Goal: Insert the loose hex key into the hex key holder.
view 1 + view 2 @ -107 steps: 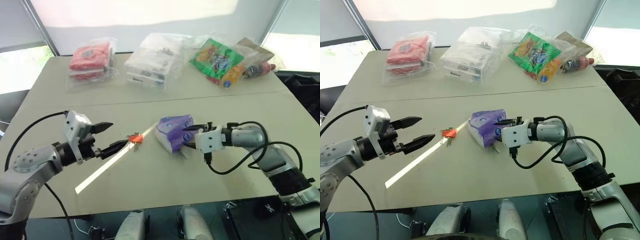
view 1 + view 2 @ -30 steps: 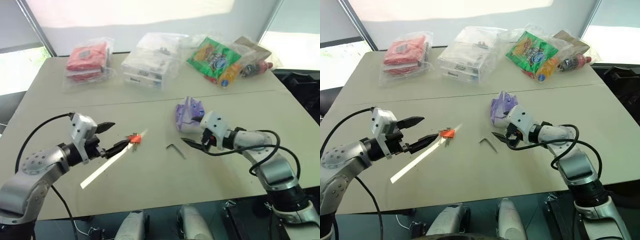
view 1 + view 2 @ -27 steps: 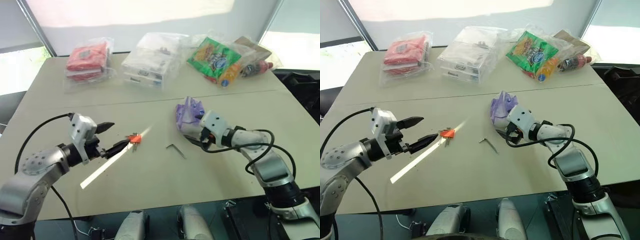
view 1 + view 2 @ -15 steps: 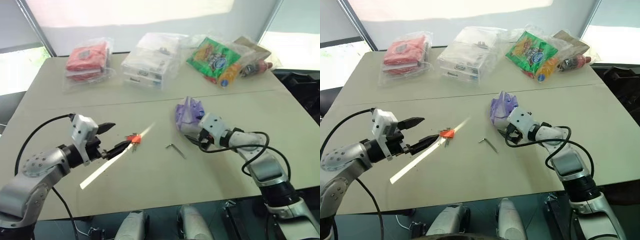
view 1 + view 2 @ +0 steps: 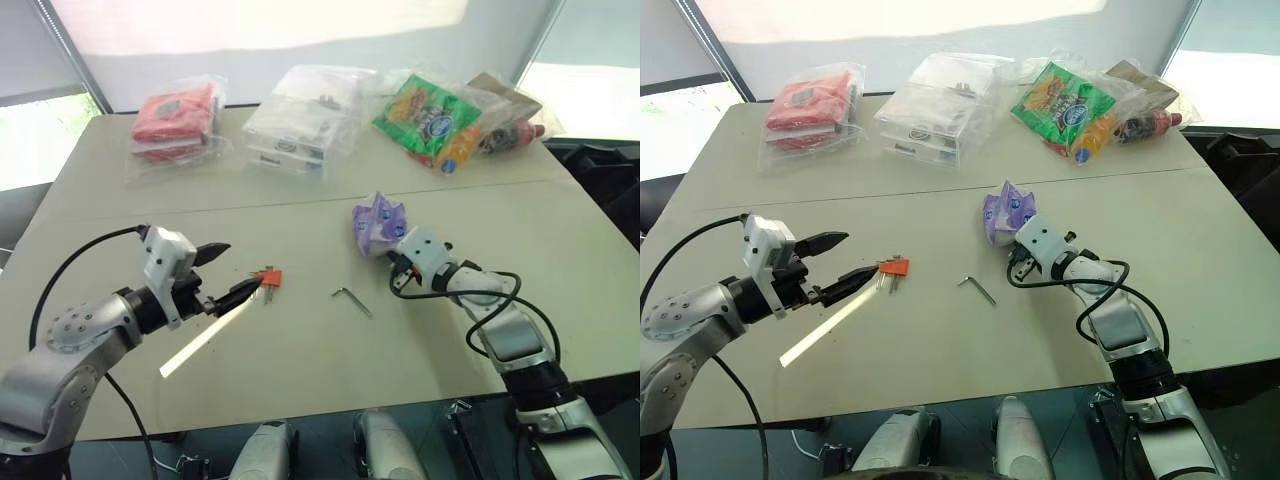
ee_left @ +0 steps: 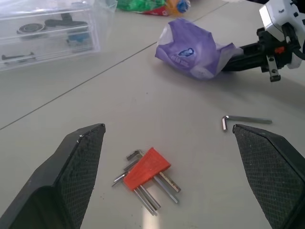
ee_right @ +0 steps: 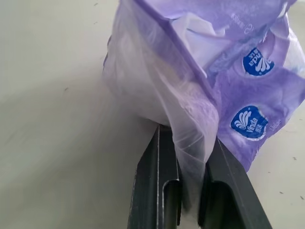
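A pale beige table, split by a seam, stands before a bright window, with bagged goods along its far edge and a strip of light lying across it. The holder lies just off the left gripper, whose fingers stand wide apart, and the hex key lies alone between holder and right gripper. The right gripper is clamped on the plastic of the tissue packet.

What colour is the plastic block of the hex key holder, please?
Red-orange; the hex key holder shows best in the left wrist view.
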### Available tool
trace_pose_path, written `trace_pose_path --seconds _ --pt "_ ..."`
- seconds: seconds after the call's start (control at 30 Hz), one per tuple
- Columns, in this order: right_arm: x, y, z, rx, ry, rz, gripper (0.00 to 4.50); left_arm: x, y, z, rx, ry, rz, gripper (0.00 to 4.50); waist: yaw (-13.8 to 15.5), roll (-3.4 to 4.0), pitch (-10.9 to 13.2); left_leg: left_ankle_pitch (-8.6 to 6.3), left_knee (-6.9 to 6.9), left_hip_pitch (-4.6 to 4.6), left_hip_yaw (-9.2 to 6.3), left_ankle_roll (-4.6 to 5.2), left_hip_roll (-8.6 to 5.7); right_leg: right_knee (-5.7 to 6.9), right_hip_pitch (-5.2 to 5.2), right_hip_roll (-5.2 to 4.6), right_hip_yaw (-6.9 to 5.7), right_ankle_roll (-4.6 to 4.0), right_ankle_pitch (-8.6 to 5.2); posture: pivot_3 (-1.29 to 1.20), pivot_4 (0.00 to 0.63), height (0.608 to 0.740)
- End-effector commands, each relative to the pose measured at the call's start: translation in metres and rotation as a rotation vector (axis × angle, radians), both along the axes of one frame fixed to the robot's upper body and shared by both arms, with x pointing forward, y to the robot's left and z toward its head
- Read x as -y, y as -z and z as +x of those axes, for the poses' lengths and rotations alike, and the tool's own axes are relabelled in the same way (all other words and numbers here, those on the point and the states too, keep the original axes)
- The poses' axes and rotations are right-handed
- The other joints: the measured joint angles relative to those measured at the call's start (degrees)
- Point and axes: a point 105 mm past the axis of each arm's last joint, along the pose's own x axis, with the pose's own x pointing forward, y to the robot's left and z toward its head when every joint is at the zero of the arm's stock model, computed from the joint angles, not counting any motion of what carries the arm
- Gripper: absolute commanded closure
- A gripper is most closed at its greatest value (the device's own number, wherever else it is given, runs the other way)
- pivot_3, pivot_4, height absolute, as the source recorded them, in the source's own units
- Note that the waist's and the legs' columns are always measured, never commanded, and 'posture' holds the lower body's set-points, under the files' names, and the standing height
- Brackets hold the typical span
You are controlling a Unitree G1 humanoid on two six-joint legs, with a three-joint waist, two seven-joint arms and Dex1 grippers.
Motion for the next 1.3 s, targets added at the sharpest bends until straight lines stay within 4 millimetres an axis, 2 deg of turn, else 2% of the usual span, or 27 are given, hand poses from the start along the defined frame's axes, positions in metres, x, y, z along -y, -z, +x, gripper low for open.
trace_pose_path --seconds 0.03,0.2,0.3,0.33,0.37,0.43,0.6,0.7,0.8,0.9,1.0,1.07,1.2,1.3 --pt "0.033 -0.055 0.018 0.273 0.256 0.087 4.29 0.004 -0.010 -0.001 0.041 0.016 -0.001 0.00 -0.01 0.00 0.00 0.00 0.00 0.00 0.00 0.00 0.00 0.00 0.00 0.00 0.00 0.00 0.00 0.00 0.150 0.740" --pt "0.101 -0.073 0.021 0.410 0.724 0.072 4.29 0.007 -0.010 0.001 0.040 0.028 -0.005 0.00 0.08 0.01 0.00 0.14 -0.01 -0.01 0.01 -0.25 -0.04 0.07 -0.06 -0.01 -0.01 0.00 0.00 0.00 0.150 0.740" --pt "0.135 -0.069 0.012 0.413 0.958 0.095 4.29 0.009 -0.009 0.002 0.039 0.037 -0.007 0.00 -0.03 0.01 0.00 0.14 -0.01 -0.03 0.01 -0.25 -0.05 0.06 -0.05 -0.01 -0.01 0.00 0.00 0.00 0.150 0.740" --pt "0.148 -0.065 0.007 0.407 1.069 0.055 4.29 0.009 -0.009 0.003 0.038 0.038 -0.007 0.00 -0.10 0.01 0.00 0.14 -0.02 -0.02 0.02 -0.25 -0.05 0.06 -0.06 -0.01 0.00 0.00 0.00 0.00 0.150 0.740" --pt "0.157 -0.062 0.004 0.396 1.142 0.021 4.29 0.010 -0.009 0.003 0.038 0.039 -0.007 0.00 -0.14 0.01 0.00 0.14 -0.02 -0.02 0.04 -0.25 -0.05 0.06 -0.06 0.00 0.01 0.00 0.00 0.00 0.150 0.740" --pt "0.173 -0.050 -0.004 0.326 1.265 0.093 4.29 0.010 -0.008 0.003 0.037 0.041 -0.005 0.00 -0.28 0.03 0.00 0.14 -0.03 -0.02 0.07 -0.25 -0.03 0.10 -0.09 0.01 0.03 -0.01 0.00 0.00 0.150 0.740" --pt "0.194 -0.025 -0.015 0.158 1.444 0.140 4.29 0.010 -0.008 0.003 0.036 0.042 -0.004 0.00 -0.42 0.07 0.00 0.14 -0.06 -0.02 0.13 -0.23 -0.02 0.11 -0.12 0.03 0.07 -0.01 0.00 0.00 0.150 0.740" --pt "0.195 -0.023 -0.016 0.138 1.446 0.157 4.29 0.010 -0.008 0.002 0.036 0.041 -0.005 0.00 -0.39 0.07 0.00 0.01 -0.06 -0.02 0.13 -0.01 -0.02 0.12 -0.12 0.03 0.06 -0.01 0.00 0.00 0.150 0.740" --pt "0.194 -0.023 -0.015 0.131 1.435 0.170 3.34 0.009 -0.008 0.002 0.035 0.039 -0.005 0.00 -0.41 0.07 -0.01 0.00 -0.05 -0.02 0.15 0.01 -0.03 0.11 -0.12 0.03 0.07 0.00 0.00 0.00 0.150 0.740" --pt "0.191 -0.028 -0.012 0.141 1.408 0.179 1.86 0.009 -0.008 0.002 0.034 0.038 -0.006 0.00 -0.43 0.08 -0.01 0.00 -0.05 -0.02 0.14 0.01 -0.02 0.12 -0.12 0.03 0.06 0.00 0.00 0.00 0.150 0.740" --pt "0.191 -0.036 -0.012 0.173 1.402 0.174 0.10 0.009 -0.008 0.001 0.032 0.037 -0.007 0.00 -0.42 0.08 -0.01 0.00 -0.05 -0.02 0.14 0.01 -0.03 0.12 -0.12 0.03 0.06 0.00 0.00 0.00 0.150 0.740" --pt "0.187 -0.053 -0.009 0.258 1.335 0.115 0.10 0.009 -0.008 0.001 0.031 0.037 -0.008 0.00 -0.41 0.09 0.00 0.00 -0.05 -0.02 0.14 0.01 -0.03 0.12 -0.12 0.03 0.06 0.00 0.00 0.00 0.150 0.740" --pt "0.153 -0.086 0.004 0.393 1.056 0.114 0.10 0.007 -0.008 0.002 0.029 0.035 -0.010 0.00 -0.46 0.12 0.01 -0.01 -0.05 -0.02 0.15 0.02 -0.03 0.11 -0.12 0.05 0.06 0.00 0.00 0.00 0.150 0.740" --pt "0.105 -0.113 0.011 0.457 0.728 0.180 0.10 0.005 -0.008 0.004 0.025 0.034 -0.013 0.00 -0.60 0.12 0.01 -0.01 -0.06 0.00 0.14 0.04 0.01 0.11 -0.12 0.08 0.06 0.00 0.00 0.00 0.150 0.740"
